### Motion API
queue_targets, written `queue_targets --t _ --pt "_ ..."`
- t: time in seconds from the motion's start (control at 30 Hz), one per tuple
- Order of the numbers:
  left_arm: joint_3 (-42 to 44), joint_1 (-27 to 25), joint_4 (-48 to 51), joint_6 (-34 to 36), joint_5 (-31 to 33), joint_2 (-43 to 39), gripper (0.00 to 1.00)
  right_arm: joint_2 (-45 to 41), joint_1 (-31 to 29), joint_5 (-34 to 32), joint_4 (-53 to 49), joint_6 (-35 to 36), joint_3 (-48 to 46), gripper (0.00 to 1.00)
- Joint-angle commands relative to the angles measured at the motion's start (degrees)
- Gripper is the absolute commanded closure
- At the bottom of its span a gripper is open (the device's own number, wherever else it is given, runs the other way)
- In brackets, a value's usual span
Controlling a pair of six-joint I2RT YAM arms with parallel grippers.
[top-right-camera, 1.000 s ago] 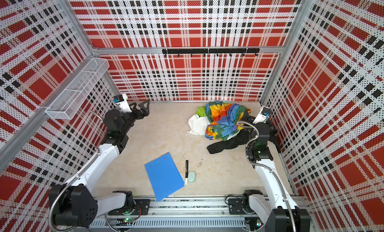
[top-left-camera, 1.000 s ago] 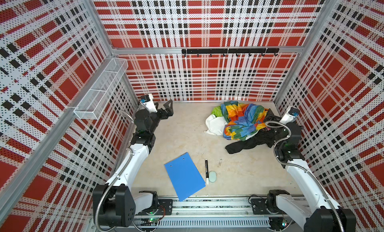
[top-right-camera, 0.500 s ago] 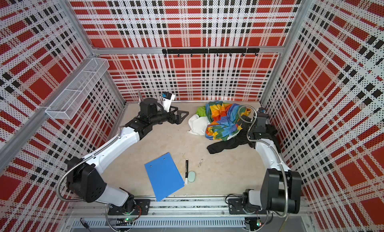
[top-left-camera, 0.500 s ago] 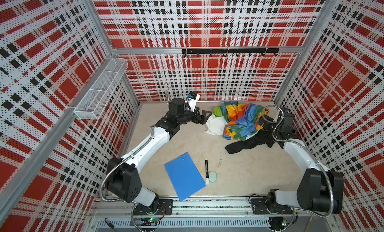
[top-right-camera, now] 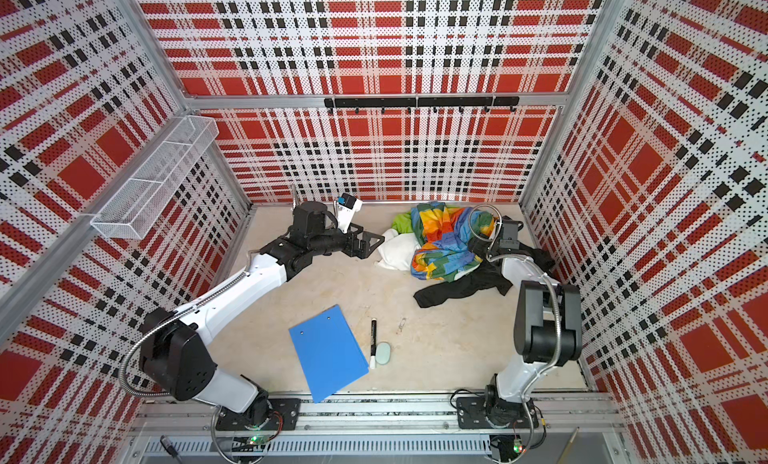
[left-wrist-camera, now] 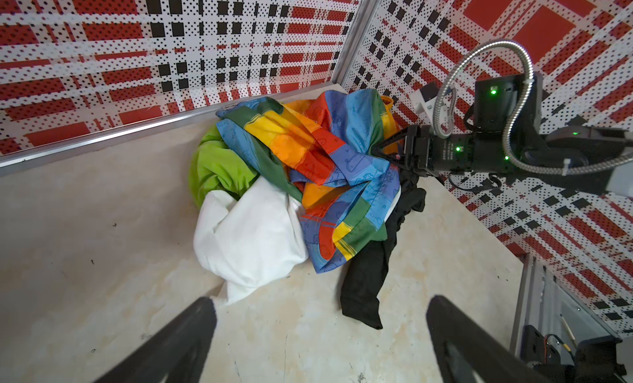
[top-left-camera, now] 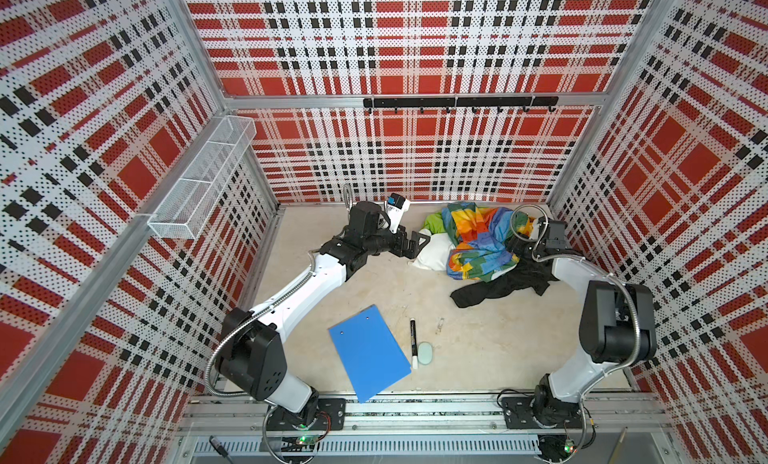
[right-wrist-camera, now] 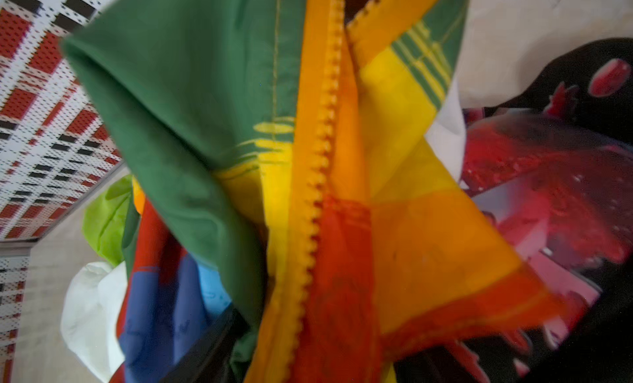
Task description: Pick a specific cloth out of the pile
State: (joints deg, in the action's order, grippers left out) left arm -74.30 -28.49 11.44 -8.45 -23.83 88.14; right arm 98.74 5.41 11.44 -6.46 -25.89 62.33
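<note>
Right claw (left-wrist-camera: 375, 149) sits nosed into the right side of the pile (top-left-camera: 478, 242) of rainbow patchwork, white and lime-green cloths; can't tell if it's pinching. Left claw (left-wrist-camera: 320, 302) is spread wide, holding nothing, just beside the white cloth (top-left-camera: 434, 252). The black fabric garment (top-left-camera: 498, 285) with a pink-red print lies partly under the pile on the beige surface (top-left-camera: 374, 283), back-right corner.

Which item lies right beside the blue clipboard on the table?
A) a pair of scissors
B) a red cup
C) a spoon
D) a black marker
D: in both top views a black marker lies on the table just next to the clipboard.
</note>
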Motion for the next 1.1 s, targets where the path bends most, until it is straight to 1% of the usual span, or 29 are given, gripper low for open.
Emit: queue_targets --t 0.0,0.07,0.13,0.2,0.3,0.43,0.53,0.67,0.7,0.87,0.97,1.07 --pt "-2.1 -0.2 0.1 1.0 -0.9 0.2 0.01 2.6 -2.0 -1.0 3.3 0.7 4.2 0.55" --pt "-2.1 -0.1 0.0 1.1 -0.7 0.1 0.01 3.9 -3.0 -2.1 2.5 0.6 6.4 0.69" --pt "-2.1 -0.1 0.1 1.2 -0.5 -0.1 0.01 3.8 -4.3 -3.6 2.6 0.4 7.7 0.78" --pt "-2.0 0.0 0.1 1.5 -0.1 -0.2 0.01 2.9 -6.0 -5.5 2.3 0.8 9.2 0.83" --pt "-2.0 -0.1 0.1 1.4 0.3 -0.4 0.01 1.7 -8.7 -8.0 1.5 1.4 11.8 0.86" --pt "-2.0 0.1 0.1 1.5 0.7 -0.8 0.01 2.5 -11.0 -7.1 1.6 0.3 14.3 0.87" --pt "-1.8 0.0 0.1 1.6 1.1 -0.8 0.01 5.3 -12.0 -7.3 1.3 -0.4 15.5 0.84" --pt "-1.8 0.0 0.1 1.5 1.2 -0.8 0.01 8.8 -12.3 -8.1 2.4 -0.8 14.7 0.8" --pt "-1.8 0.1 0.1 1.5 1.1 -0.8 0.01 9.5 -12.3 -8.9 2.5 -2.3 14.4 0.79" --pt "-1.8 0.1 0.1 1.4 1.2 -0.6 0.01 14.3 -12.3 -15.2 0.3 -1.5 15.8 0.78" --pt "-1.9 0.0 0.1 1.4 1.1 -0.4 0.01 17.4 -11.9 -17.4 -1.9 -1.5 18.8 0.77" --pt "-1.9 0.1 0.1 1.5 1.2 -0.5 0.01 19.5 -11.8 -21.4 -4.5 -1.5 21.7 0.76"
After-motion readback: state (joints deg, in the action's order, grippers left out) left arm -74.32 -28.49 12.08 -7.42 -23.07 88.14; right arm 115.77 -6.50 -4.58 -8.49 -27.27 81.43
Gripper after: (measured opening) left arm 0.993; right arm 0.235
